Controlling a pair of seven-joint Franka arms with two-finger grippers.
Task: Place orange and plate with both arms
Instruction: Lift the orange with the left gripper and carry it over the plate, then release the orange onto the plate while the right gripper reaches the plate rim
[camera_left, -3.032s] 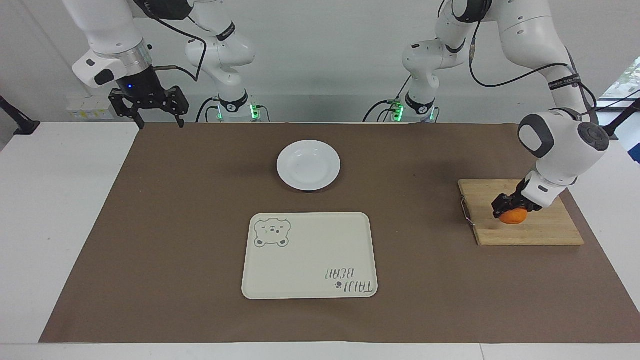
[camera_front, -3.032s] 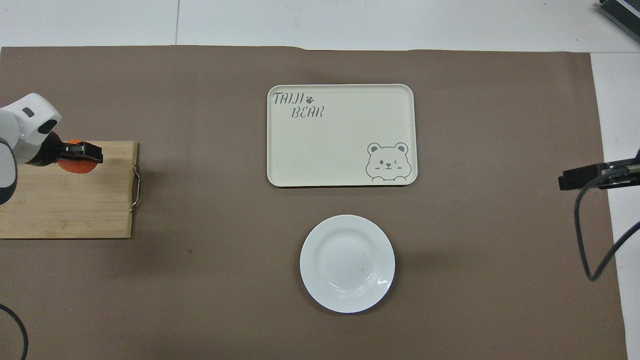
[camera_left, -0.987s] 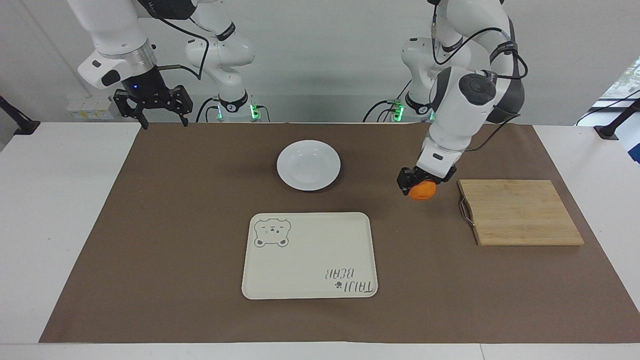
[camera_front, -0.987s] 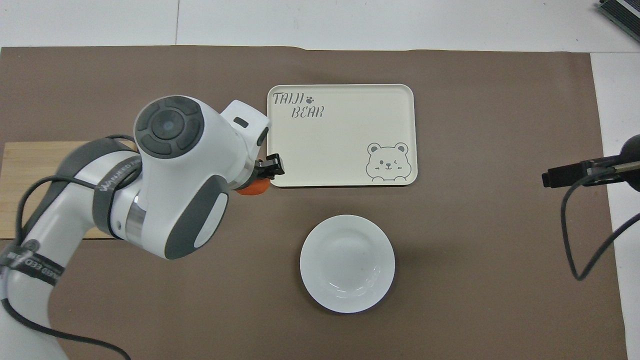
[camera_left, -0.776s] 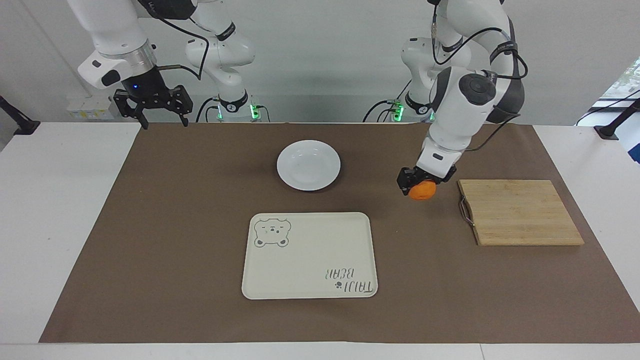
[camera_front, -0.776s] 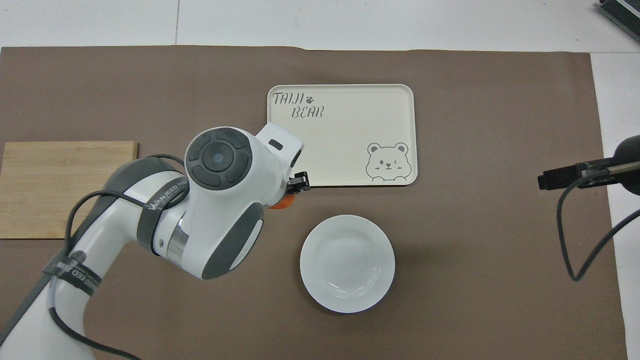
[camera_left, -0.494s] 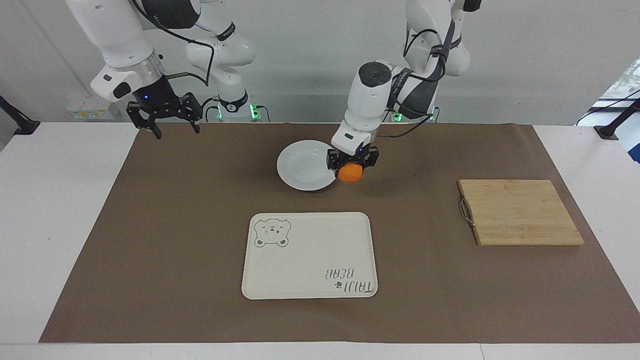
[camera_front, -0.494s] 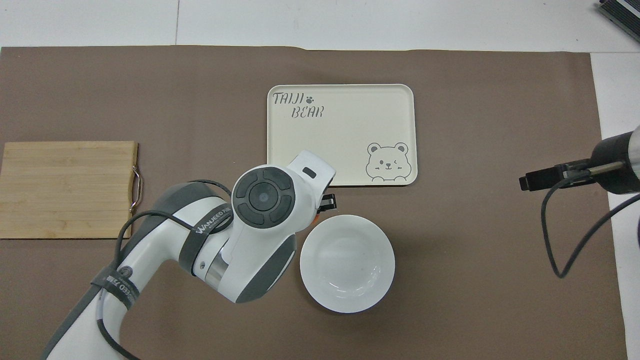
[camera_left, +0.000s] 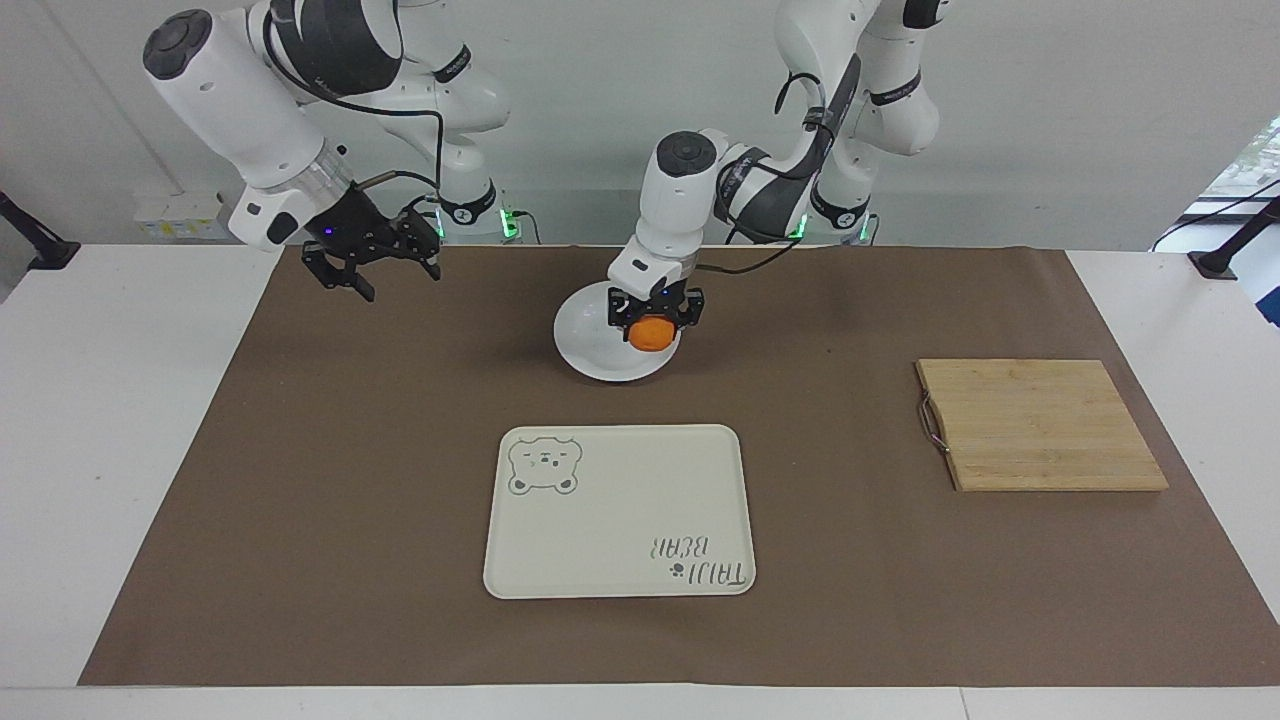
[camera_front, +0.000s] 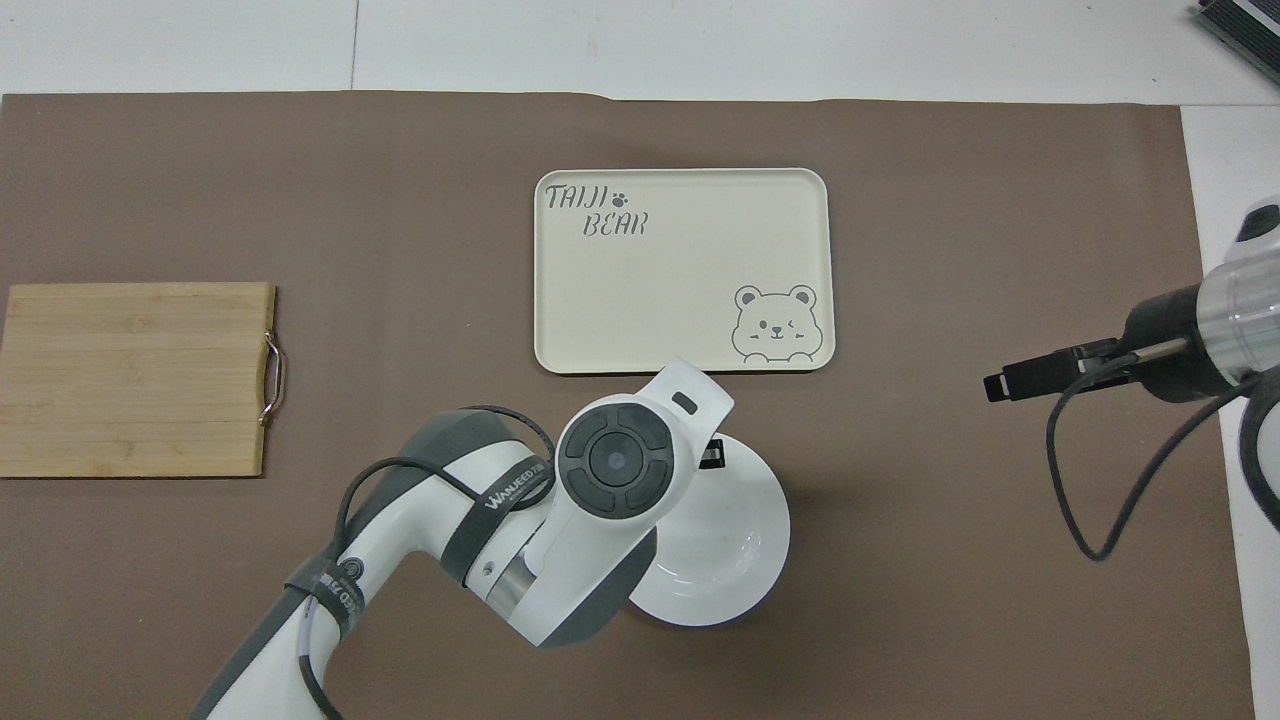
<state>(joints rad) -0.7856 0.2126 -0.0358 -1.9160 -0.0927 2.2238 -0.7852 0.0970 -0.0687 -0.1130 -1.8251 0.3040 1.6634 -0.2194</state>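
change since earlier: left gripper has carried the orange off the cutting board, across the brown mat, and now holds it over the plate, at the edge toward the left arm's end of the table. half a second ago it hung just outside that rim.
change, right arm: right gripper has swung in from the mat's corner toward the plate; now over bare mat, well apart from the plate, toward the right arm's end of the table.
unchanged: plate, tray and cutting board lie where they did.
hidden: in the overhead view the left arm's wrist covers the orange and much of the plate; only a dark tip of the left gripper shows past it.
hard to make out: whether the orange touches the plate's surface; cannot tell from the facing view.
cut off: right arm runs off the frame edge in the overhead view; the right gripper shows side-on there.
orange vs jaws: pinched between the two black fingers, its lower half bulging below the tips.
left jaws: clenched on the orange.
right jaws: spread apart, holding nothing.
plate vs tray: plate nearer to the robots than the tray, a strip of mat between.
cutting board: well apart from the plate, toward the left arm's end, bare.
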